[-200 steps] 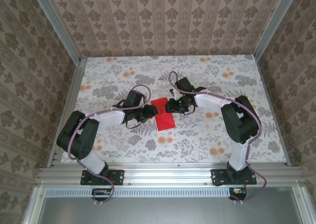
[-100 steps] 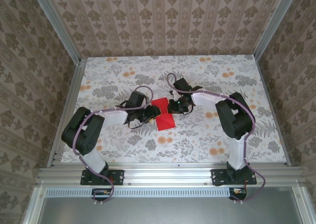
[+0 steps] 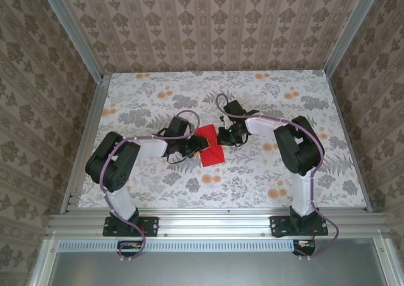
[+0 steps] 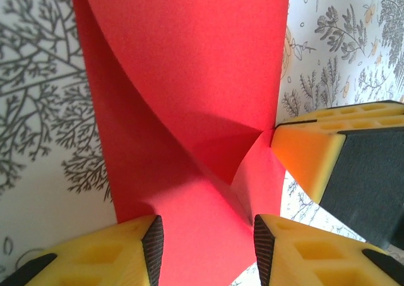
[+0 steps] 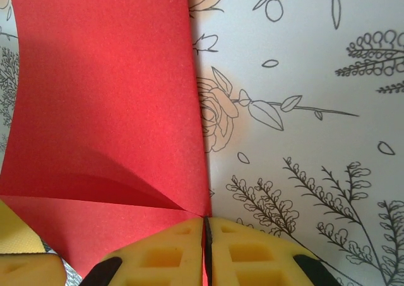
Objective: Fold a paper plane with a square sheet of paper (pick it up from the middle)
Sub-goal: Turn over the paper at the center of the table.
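Overhead, the thin bright red square sheet of paper (image 3: 212, 152), partly folded, lies on the floral surface (image 3: 265, 172) between both arms. Wrist views add detail: the right pincer (image 5: 205, 226) pinches its edge; the left pincer (image 4: 205, 235) straddles it, spread

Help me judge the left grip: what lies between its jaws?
The red paper. In the left wrist view, a creased part of it runs between the jaws of the left gripper, which stand apart on either side of it.
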